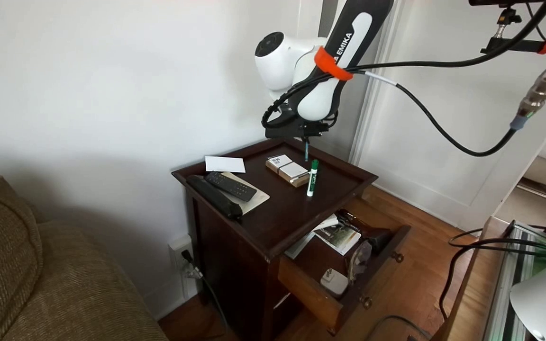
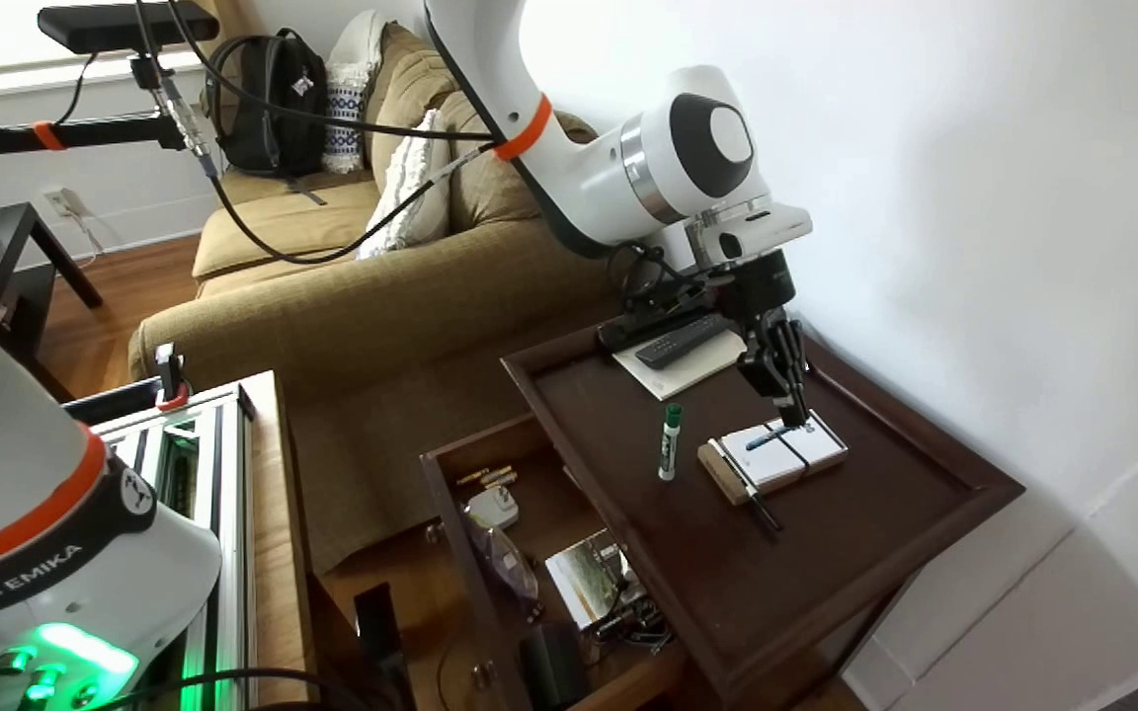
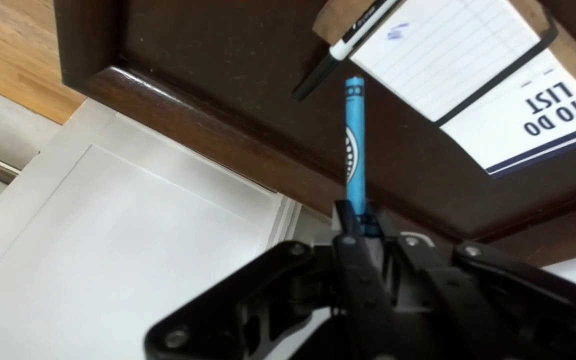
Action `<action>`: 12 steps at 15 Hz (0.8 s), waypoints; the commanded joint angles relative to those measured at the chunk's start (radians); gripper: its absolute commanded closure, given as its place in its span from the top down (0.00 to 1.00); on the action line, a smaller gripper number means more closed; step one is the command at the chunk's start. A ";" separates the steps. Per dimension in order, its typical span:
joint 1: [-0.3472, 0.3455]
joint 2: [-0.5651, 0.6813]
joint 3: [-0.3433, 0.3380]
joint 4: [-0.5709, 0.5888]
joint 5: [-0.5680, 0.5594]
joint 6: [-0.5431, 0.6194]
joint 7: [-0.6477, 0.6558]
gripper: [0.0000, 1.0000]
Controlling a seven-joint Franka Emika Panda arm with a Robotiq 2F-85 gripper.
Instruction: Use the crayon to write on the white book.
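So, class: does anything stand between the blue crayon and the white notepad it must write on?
Nothing visible stands between the crayon, held in the fingers, and the white notepad. On the notepad itself, a black band crosses it and a black-and-white marker lies along one edge.

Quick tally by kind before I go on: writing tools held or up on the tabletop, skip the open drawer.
Crayons: 1 (blue crayon, gripped in the hand)
Markers: 2 (green-and-white marker, standing upright; black-capped marker, lying along the notepad's edge)
Total: 3
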 commanded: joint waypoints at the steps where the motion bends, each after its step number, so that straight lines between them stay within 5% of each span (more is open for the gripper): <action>1: -0.085 -0.020 0.076 -0.005 -0.056 0.029 0.008 0.02; 7: -0.264 -0.006 0.192 0.018 0.039 0.172 -0.122 0.02; 12: -0.261 0.023 0.177 0.054 0.066 0.140 -0.171 0.02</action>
